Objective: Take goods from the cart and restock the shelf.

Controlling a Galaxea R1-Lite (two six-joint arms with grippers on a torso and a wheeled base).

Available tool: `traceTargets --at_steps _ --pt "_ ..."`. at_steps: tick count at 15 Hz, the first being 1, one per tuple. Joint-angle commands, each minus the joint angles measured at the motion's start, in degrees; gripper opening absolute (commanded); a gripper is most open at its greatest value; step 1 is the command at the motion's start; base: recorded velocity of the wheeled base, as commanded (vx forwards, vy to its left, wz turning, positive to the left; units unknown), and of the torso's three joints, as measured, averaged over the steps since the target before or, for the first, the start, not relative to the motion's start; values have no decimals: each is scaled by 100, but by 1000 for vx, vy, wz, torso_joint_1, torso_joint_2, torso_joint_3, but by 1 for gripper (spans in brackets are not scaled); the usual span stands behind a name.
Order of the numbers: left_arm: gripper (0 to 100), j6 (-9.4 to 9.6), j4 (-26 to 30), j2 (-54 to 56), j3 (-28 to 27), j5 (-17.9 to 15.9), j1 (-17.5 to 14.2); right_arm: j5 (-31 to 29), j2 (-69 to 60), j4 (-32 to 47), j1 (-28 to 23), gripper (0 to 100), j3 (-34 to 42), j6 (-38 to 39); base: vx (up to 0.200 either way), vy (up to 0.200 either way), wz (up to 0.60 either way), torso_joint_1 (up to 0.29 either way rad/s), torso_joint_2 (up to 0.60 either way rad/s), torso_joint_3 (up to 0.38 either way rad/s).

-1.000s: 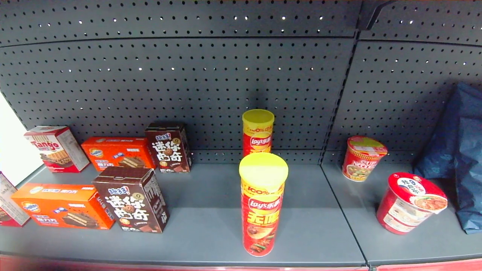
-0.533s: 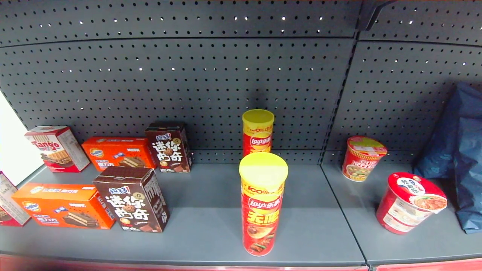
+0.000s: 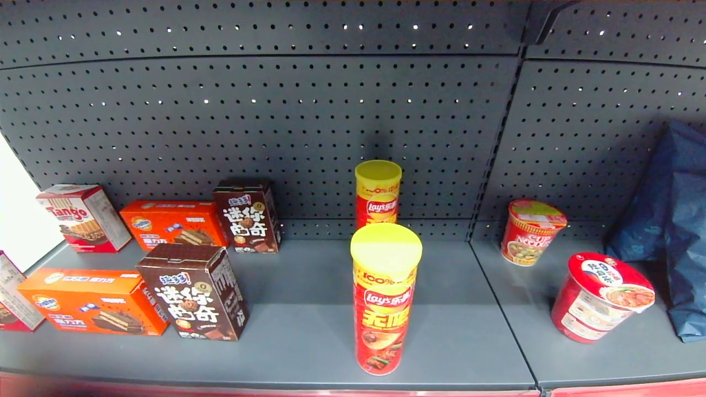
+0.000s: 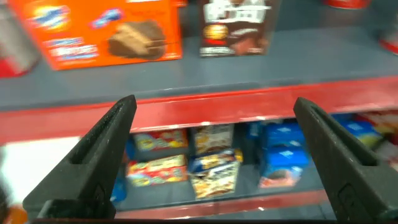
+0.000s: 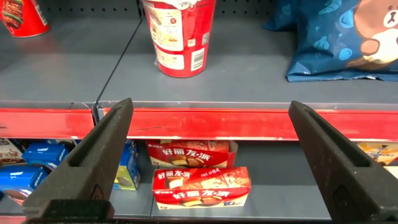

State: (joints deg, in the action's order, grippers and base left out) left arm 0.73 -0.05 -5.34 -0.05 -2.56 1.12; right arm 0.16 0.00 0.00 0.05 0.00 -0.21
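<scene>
Shelf faces left gripper and right gripper, both spread wide, seemingly holding nothing.

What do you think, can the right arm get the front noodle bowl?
Probably yes. The right gripper is open and faces the noodle bowl, which stands near the front of the shelf with bare space around it. The blue bag sits off to the side. The gripper may need to rise first.

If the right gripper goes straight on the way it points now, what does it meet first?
The right gripper would probably meet the shelf's red front strip, below the noodle cup; depth unclear.
</scene>
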Motion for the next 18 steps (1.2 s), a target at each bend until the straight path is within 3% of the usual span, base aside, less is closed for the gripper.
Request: traceTargets --at_steps 1,3,4,18 --pt "100 -3 5 51 5 10 -358 2 0 0 4 100 0 3 0 0 0 0 0 0" --pt "100 -12 5 86 -4 10 -306 2 0 0 4 100 0 3 0 0 0 0 0 0" --pt "100 -20 -4 534 5 36 -59 2 0 0 4 100 0 3 0 0 0 0 0 0" --pt "100 -20 -4 490 5 1 -86 11 0 0 4 100 0 12 0 0 0 0 0 0"
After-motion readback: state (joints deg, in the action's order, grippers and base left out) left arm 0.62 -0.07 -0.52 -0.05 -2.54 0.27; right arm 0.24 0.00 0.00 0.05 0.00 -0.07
